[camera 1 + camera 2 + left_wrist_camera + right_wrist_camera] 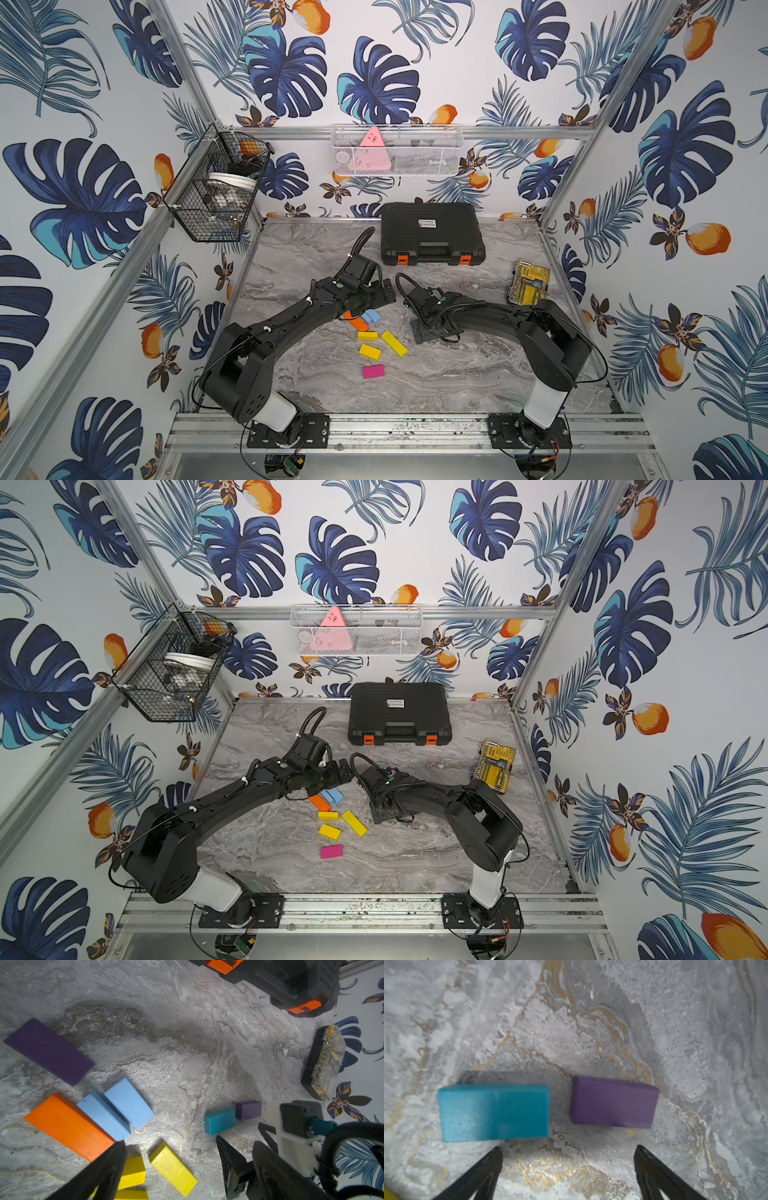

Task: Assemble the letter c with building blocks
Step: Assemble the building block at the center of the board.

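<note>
Although 10 building blocks (370,351) lie on the worktop (457,374), no letter C reads yet; nearly all assembly seems outstanding. Orange block (358,324), 2 light blue blocks (371,318), 3 yellow blocks (394,343) and 1 magenta block (373,371) sit loose at lower centre in both top views. Left tool (170,1139): spread, empty, above them. Right tool (569,1157): spread, empty, over teal block (494,1112) and small purple block (613,1102), end to end, not touching. Arms hide that pair and the long purple block (48,1051) from the top views.

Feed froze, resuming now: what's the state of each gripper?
Left gripper: open, holding nothing.
Right gripper: open, holding nothing.
</note>
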Controlling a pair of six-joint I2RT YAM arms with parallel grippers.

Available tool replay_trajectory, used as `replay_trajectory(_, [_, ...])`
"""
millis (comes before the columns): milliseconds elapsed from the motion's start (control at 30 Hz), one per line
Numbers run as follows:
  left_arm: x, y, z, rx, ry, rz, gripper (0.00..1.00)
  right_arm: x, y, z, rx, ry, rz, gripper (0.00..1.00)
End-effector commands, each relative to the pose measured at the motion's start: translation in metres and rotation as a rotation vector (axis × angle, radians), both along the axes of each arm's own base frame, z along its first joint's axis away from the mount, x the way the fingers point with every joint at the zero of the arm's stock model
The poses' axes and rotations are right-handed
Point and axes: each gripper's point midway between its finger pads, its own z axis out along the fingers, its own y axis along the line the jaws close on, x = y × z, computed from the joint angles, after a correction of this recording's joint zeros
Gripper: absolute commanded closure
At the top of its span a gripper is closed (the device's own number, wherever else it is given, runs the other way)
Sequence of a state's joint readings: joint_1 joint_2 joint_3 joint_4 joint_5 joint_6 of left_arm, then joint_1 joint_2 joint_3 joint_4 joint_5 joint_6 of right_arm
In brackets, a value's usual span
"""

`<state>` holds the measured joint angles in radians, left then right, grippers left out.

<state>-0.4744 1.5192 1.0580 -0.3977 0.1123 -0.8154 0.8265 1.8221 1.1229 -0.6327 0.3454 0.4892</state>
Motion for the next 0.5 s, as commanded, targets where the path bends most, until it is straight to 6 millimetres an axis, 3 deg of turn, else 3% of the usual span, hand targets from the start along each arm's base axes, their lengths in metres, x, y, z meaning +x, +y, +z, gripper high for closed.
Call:
replay_trajectory(0, [0.002, 0.005, 0.001, -0.022, 0.003, 0.021, 0.01, 0.001, -0.003, -0.006, -0.029, 0.002, -0.005, 0.00])
replay_trajectory(33, [0.003, 0.007, 0.000, -0.023, 0.005, 0.024, 0.01, 0.008, 0.005, 0.000, -0.011, -0.017, -0.006, 0.00])
replay_trajectory(467, [0.002, 0.000, -0.008, -0.069, 0.018, -0.016, 0.01, 0.018, 0.002, 0.007, -0.011, -0.031, -0.025, 0.00])
